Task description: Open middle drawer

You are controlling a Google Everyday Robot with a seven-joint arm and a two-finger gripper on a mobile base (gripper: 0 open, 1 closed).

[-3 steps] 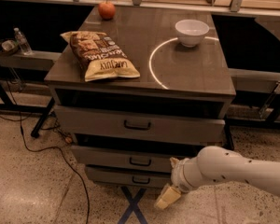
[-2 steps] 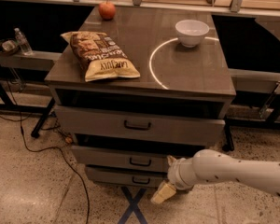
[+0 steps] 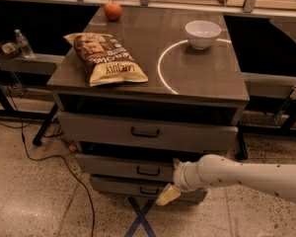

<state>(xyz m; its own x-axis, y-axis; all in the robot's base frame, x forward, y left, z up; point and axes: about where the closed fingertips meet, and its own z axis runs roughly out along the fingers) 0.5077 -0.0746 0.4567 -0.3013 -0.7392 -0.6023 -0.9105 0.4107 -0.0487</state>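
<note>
The middle drawer [image 3: 118, 167] is the second of three stacked grey drawers, with a small black handle [image 3: 148, 171]. It looks closed or nearly so, under the taller top drawer [image 3: 143, 131]. My white arm reaches in from the right. The gripper [image 3: 168, 192] hangs just right of and below the middle drawer's handle, in front of the bottom drawer [image 3: 123, 186]. One cream fingertip [image 3: 166, 196] points down-left; the other points up-left.
On the cabinet top [image 3: 207, 78] lie a chip bag [image 3: 106, 58], an apple [image 3: 112, 10] and a white bowl [image 3: 203, 33]. A black cable [image 3: 49, 162] runs over the floor at left. Blue tape [image 3: 140, 218] marks the floor in front.
The arm and gripper have moved left and a little down, from right of the bottom drawer towards the drawer handles. The drawers have not moved.
</note>
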